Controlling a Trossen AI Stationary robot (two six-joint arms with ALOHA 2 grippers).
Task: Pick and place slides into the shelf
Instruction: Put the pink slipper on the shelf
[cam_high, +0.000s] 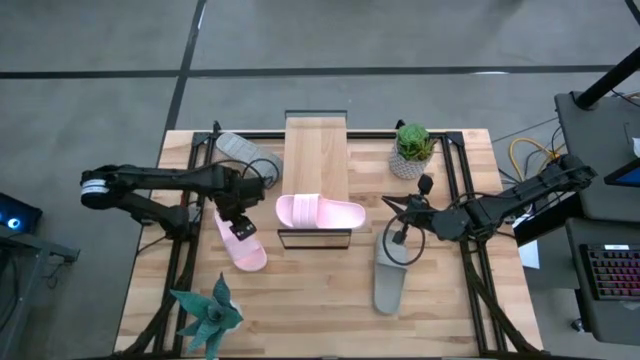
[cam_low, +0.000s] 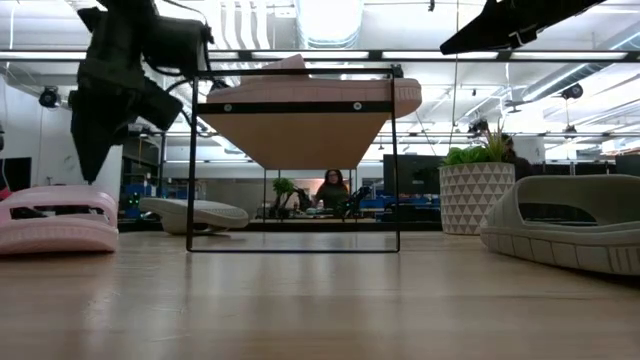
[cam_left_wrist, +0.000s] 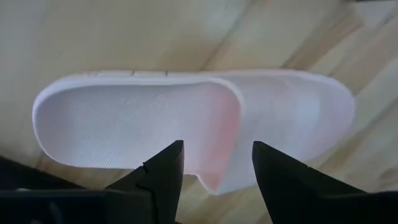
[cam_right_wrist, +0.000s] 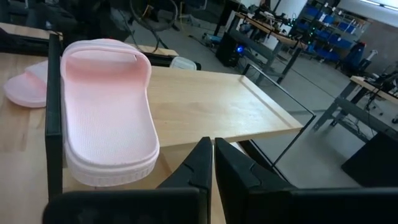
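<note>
One pink slide (cam_high: 320, 211) was recorded lying across the shelf (cam_high: 316, 150). Left gripper (cam_left_wrist: 214, 180), spread open and empty, was shown by its wrist view above the second pink slide (cam_left_wrist: 186, 130). Right gripper (cam_right_wrist: 213, 163) was seen closed, empty.

1. One pink slide (cam_high: 320, 211) lies across the shelf's (cam_high: 315, 150) near end.
2. The left gripper (cam_high: 240, 222) hangs over another pink slide (cam_high: 243, 246), left of the shelf.
3. The right gripper (cam_high: 403, 233) sits above a grey slide (cam_high: 390, 281).
</note>
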